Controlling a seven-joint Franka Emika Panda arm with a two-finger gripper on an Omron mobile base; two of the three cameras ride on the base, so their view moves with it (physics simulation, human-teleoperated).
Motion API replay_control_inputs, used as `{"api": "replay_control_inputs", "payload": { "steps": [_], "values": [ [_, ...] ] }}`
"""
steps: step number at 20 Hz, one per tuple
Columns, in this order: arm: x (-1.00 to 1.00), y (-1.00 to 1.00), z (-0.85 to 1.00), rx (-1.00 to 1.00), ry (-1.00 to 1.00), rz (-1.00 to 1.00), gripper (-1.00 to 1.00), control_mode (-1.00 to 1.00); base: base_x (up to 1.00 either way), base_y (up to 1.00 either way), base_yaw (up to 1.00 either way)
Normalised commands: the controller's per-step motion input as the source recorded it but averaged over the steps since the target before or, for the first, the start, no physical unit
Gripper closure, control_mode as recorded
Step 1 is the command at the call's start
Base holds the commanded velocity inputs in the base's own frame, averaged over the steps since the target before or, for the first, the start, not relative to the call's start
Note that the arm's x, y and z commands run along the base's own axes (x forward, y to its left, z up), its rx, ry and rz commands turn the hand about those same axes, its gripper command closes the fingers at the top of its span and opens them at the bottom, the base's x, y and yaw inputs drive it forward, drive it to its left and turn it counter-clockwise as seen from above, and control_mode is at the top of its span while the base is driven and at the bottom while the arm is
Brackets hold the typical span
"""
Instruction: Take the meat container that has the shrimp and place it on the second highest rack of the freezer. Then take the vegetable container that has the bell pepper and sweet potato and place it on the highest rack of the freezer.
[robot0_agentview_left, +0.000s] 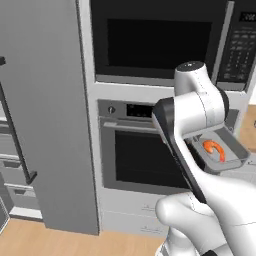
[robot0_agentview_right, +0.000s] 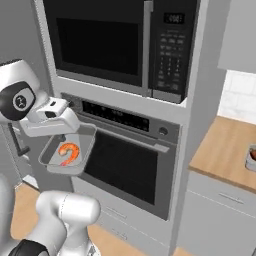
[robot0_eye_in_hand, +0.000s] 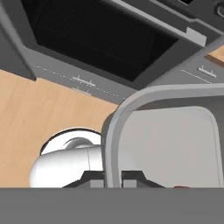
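While the gripper (robot0_eye_in_hand: 113, 177) has its two fingers clamped on the rim of one grey meat container (robot0_agentview_right: 50, 159), the tray hangs in the air before the black-windowed oven (robot0_agentview_right: 125, 165). One curled orange shrimp (robot0_agentview_right: 68, 153) lies inside it. One grey freezer (robot0_agentview_left: 45, 115) stands to the left.
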Motion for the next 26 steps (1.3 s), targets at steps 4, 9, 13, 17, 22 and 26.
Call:
{"api": "replay_control_inputs", "payload": {
  "steps": [4, 9, 13, 17, 22, 26],
  "values": [
    [0.00, 0.00, 0.00, 0.00, 0.00, 0.00, 1.00, 1.00, 0.15, 1.00, -0.12],
    [0.00, 0.00, 0.00, 0.00, 0.00, 0.00, 1.00, 1.00, 0.04, 1.00, -0.14],
    [0.00, 0.00, 0.00, 0.00, 0.00, 0.00, 1.00, 1.00, 0.00, 1.00, -0.19],
    [0.00, 0.00, 0.00, 0.00, 0.00, 0.00, 1.00, 1.00, 0.00, 1.00, -0.21],
    [0.00, 0.00, 0.00, 0.00, 0.00, 0.00, 1.00, 1.00, 0.08, 0.94, -0.21],
    [0.00, 0.00, 0.00, 0.00, 0.00, 0.00, 1.00, 1.00, 0.32, 0.77, -0.22]
  ]
}}
